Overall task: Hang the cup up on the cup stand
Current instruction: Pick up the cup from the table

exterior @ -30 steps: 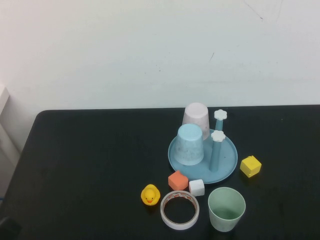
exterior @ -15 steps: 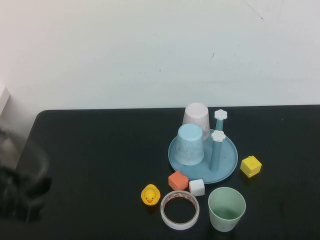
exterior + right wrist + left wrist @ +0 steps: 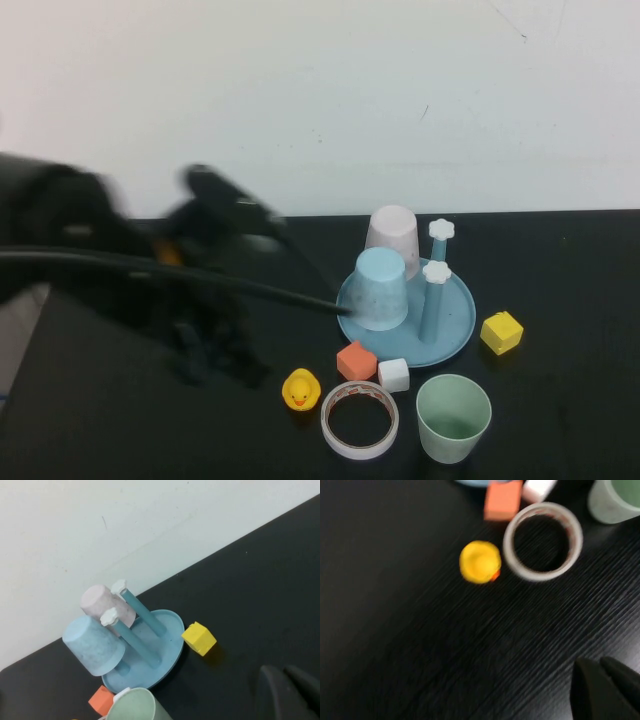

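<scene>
High view shows the mint-green cup (image 3: 454, 417) upright on the worktop (image 3: 560, 400), near the cup stand (image 3: 455, 325); no writing is legible. Left hand (image 3: 215, 350), newly swept in, is blurred; right hand (image 3: 287, 692) looks clenched.

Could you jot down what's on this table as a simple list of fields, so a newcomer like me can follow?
cup: mint-green cup upright on table, near edge
cup stand: cup stand with two free pegs
hung already: blue cup, pink-white cup, upside down
clutter: duck, tape roll, orange block, white block, yellow block
left gripper: left gripper blurred over table's left
right gripper: right gripper, only tips visible
</scene>
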Available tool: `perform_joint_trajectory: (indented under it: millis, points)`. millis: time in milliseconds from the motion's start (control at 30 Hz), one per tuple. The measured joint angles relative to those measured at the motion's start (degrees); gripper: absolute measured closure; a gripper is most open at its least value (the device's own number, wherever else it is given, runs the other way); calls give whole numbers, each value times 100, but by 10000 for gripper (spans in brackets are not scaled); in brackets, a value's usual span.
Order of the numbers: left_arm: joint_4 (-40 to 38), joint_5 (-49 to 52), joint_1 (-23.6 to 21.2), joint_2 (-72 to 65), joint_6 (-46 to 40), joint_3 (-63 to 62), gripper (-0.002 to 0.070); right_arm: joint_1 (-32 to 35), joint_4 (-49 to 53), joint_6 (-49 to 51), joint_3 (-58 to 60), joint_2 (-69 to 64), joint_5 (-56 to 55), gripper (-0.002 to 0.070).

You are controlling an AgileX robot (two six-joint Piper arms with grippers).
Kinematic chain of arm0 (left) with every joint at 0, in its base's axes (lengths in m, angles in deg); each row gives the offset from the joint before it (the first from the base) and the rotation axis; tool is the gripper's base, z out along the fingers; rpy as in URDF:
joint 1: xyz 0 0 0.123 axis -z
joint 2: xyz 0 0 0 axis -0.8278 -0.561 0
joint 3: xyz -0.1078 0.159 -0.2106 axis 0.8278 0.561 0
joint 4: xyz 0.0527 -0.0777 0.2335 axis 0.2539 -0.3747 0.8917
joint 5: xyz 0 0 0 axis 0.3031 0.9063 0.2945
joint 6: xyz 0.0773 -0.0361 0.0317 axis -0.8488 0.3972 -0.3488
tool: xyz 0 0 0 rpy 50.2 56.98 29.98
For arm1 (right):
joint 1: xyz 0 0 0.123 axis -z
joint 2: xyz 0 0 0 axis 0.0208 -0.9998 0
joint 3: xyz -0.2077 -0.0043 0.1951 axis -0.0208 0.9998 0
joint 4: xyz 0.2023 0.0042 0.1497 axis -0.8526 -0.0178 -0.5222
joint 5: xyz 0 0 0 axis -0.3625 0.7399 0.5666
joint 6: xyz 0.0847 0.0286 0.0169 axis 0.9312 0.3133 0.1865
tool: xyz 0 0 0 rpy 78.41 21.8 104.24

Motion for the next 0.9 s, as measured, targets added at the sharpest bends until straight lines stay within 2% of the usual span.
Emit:
perform_joint_trajectory:
  millis: [67, 267, 467, 633, 733, 900]
  points:
    - [254, -10, 422, -353, 228, -276, 677, 0, 0, -27, 0, 0, 8, 676]
    - [650, -32, 1306, -1482, 618, -1162, 677, 0, 0, -108, 0, 0, 8, 676]
    - [723, -5, 1717, -2716, 849, -2097, 677, 0, 0, -135, 0, 0, 8, 676]
    - [652, 278, 1798, -3637, 1120, -2810, 656, 0, 0, -146, 0, 0, 8, 676]
    - [466, 508, 1798, -4072, 1336, -3264, 559, 0, 0, -146, 0, 0, 8, 676]
    - [225, 690, 1734, -4606, 1993, -3932, 281, 0, 0, -146, 0, 0, 8, 676]
